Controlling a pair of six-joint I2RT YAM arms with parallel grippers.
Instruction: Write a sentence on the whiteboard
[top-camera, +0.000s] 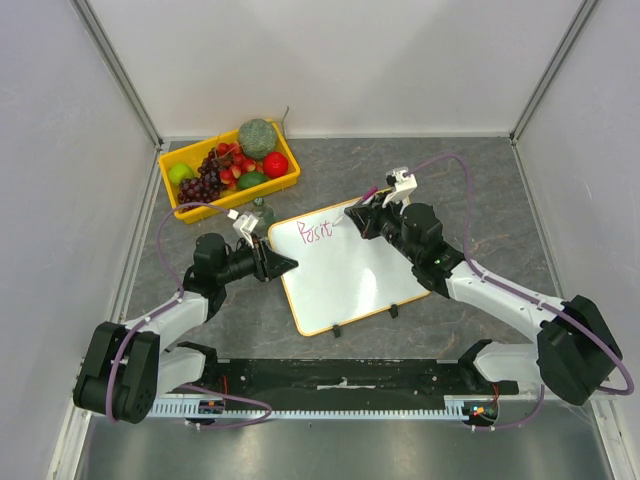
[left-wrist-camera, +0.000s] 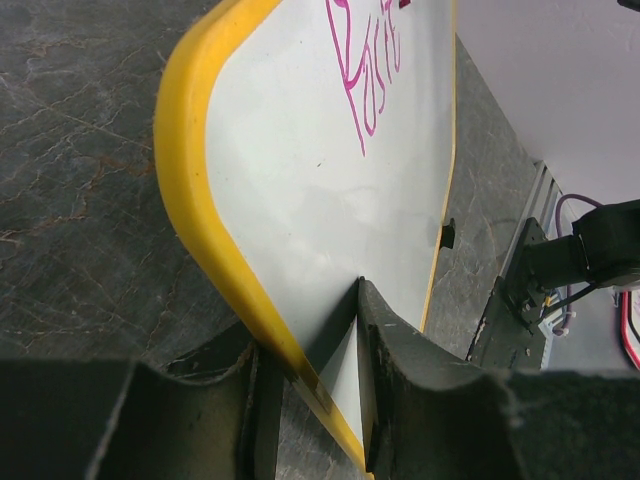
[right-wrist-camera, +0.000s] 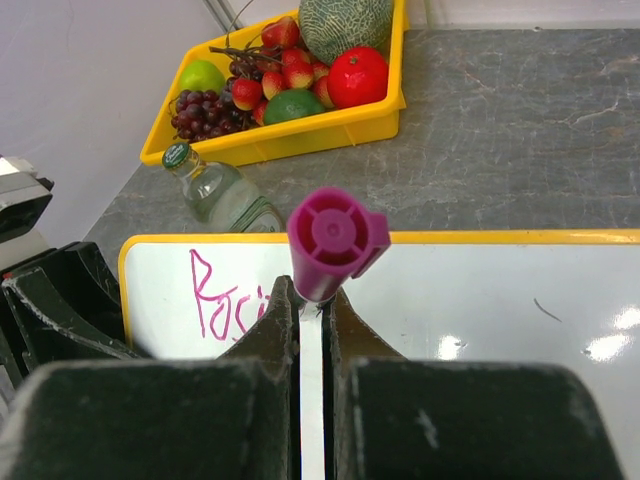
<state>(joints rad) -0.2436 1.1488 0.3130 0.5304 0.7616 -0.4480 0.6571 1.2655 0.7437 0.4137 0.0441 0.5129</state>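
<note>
Grey marbled worktop, white walls round it. Rectangular white board w/ thin yellow-orange frame (top-camera: 350, 280) lies mid-table. L gripper (top-camera: 283, 265) is clenched on its left rim. R gripper (right-wrist-camera: 312, 300) clamps magenta marker pen (right-wrist-camera: 337, 238), tip approx at end of pink handwritten letters (top-camera: 313, 232) "Posit". Blank space runs toward worktop's right edge, so R arm is nearer for next letter.

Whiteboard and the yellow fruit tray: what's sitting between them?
A clear bottle with a green cap sits between the whiteboard and the fruit tray, close to the board's far edge. It shows plainest in the right wrist view.
</note>
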